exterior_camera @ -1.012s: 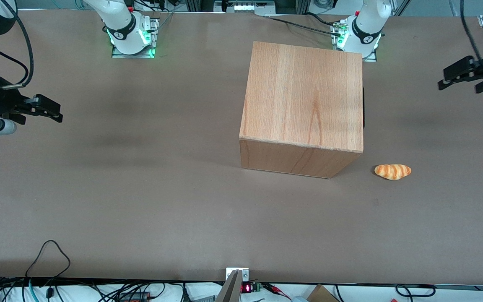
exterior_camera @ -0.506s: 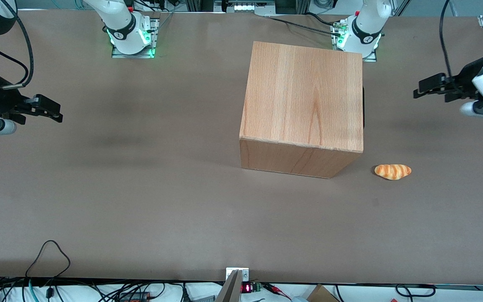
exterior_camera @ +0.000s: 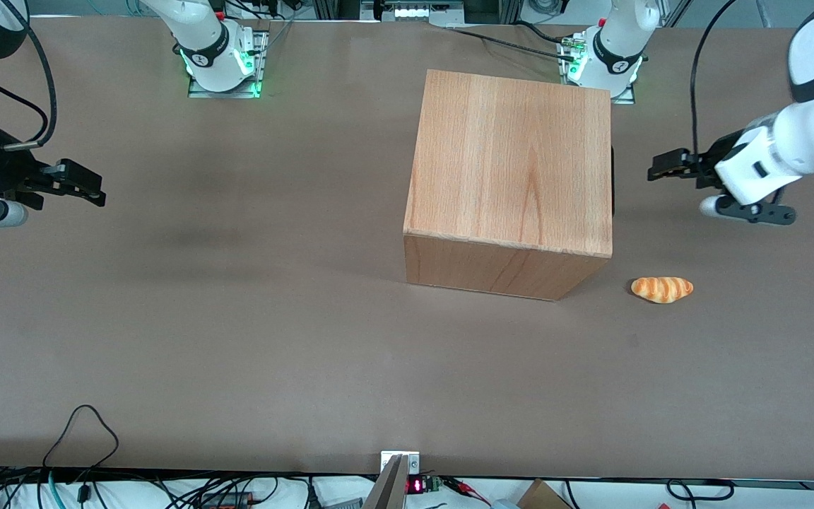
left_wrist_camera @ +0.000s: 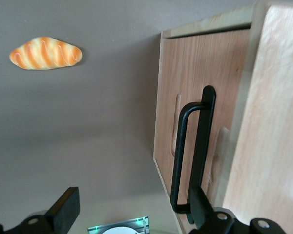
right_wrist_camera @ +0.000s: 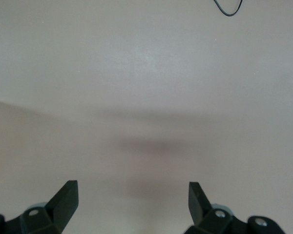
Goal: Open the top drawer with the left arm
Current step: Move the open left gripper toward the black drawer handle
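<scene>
Beech top drawer shut, front facing gripper, fingers apart

The shut top drawer, black handle on its wood front, faces the open gripper hovering near.

Your left arm reaches in from the working arm's end of the table, its white wrist held level above the tabletop. Its gripper points sideways toward the parked arm's end. In the wrist view you can see the two black fingers spread wide apart, with nothing held between them.
</scene>
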Available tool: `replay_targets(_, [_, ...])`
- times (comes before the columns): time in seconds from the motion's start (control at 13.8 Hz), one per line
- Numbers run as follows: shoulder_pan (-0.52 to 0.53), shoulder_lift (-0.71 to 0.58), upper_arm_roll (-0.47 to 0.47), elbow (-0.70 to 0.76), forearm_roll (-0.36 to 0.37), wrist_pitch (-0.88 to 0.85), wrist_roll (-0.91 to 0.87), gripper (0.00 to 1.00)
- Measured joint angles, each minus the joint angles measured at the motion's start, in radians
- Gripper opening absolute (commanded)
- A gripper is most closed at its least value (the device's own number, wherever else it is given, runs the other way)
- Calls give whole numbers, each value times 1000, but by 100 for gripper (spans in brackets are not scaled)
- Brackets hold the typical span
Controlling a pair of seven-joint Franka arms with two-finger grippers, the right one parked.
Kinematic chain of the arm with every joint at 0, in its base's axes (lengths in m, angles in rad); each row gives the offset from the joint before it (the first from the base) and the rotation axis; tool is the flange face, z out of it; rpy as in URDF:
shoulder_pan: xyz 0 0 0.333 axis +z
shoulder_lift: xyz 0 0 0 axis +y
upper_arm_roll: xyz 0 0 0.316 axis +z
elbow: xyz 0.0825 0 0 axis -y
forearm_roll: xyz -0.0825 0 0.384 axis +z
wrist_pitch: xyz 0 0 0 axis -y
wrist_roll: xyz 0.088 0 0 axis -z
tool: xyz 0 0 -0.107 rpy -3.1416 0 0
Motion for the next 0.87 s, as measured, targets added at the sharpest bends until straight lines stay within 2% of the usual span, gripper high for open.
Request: replay_targets(0.87, [-1, 0, -17, -143, -26, 119, 0, 100])
